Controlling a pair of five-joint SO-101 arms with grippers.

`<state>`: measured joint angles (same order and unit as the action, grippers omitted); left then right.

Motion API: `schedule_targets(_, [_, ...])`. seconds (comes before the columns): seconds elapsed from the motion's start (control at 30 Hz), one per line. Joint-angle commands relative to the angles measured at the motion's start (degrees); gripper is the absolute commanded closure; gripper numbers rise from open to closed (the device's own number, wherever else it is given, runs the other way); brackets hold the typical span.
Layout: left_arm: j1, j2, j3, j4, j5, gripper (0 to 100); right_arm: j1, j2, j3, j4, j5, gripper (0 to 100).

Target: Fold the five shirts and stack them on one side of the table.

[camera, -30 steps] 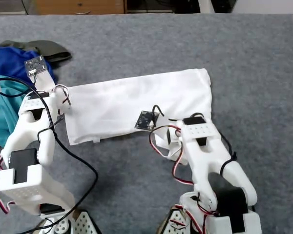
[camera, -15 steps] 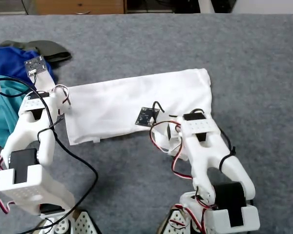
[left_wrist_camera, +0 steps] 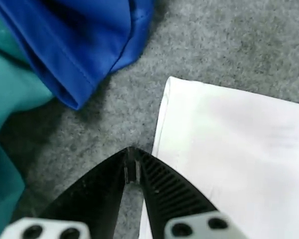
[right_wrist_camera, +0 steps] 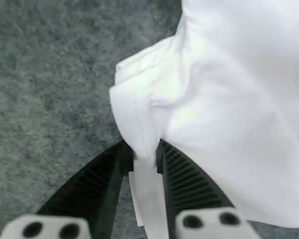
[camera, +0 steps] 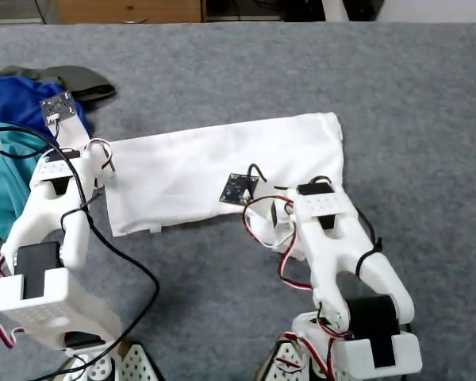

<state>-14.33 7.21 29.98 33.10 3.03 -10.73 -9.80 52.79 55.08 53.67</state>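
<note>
**Closing on white shirt, two claws at its edges**

Item: white shirt (camera: 222, 171), lying spread as a long, partly folded band across the middle of the grey desk (camera: 397, 95).
Right claw (right_wrist_camera: 145, 154): closing on a bunched fold at the shirt's near edge, with cloth standing up between the two fingers.
Left claw (left_wrist_camera: 132, 172): tips pressed together, low over the desk just beside the shirt's short left edge. No cloth is caught.
Other stock: blue shirt (camera: 16, 99), teal shirt (camera: 4, 182) and a dark garment (camera: 79, 79), heaped unfolded at the desk's left side, near the left claw.
</note>
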Motion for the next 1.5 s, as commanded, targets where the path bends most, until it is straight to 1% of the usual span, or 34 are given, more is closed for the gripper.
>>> schedule_targets(0.0, [0.4, -0.5, -2.7, 0.4, -0.6, 98, 0.3, 1.2, 0.0, -0.2, 1.0, 92.4])
schedule_targets(0.13, [0.6, -0.5, -2.7, 0.4, -0.6, 98, 0.5, 1.0, -0.1, -0.2, 1.0, 99.8])
schedule_targets(0.3, [0.8, -0.5, -2.7, 0.4, -0.6, 98, 3.7, 0.9, -3.8, 1.4, 0.7, 99.6])
schedule_targets(0.47, [0.8, -0.5, -2.7, 0.4, -0.6, 98, 5.2, 1.4, -15.6, 11.3, 0.7, 99.6])
schedule_targets(0.6, [0.8, -0.5, -2.7, 0.4, -0.6, 98, 3.7, 3.1, -24.7, 19.1, 0.6, 99.6])
schedule_targets(0.7, [0.8, -0.5, -2.7, 0.4, -0.6, 98, 3.3, 8.4, -33.5, 23.6, -0.9, 99.6])
schedule_targets(0.97, [0.7, -0.5, -2.7, 0.4, -0.6, 98, 3.2, 27.9, -59.9, 32.6, -0.7, 99.6])
schedule_targets(1.3, [0.6, -0.5, -2.7, 0.4, -0.6, 98, 0.9, 47.9, -91.4, 46.0, 6.9, 99.6])
schedule_targets(1.47, [0.5, -0.5, -2.7, 0.4, -0.6, 98, 0.7, 53.8, -99.6, 46.9, 11.0, 99.6])
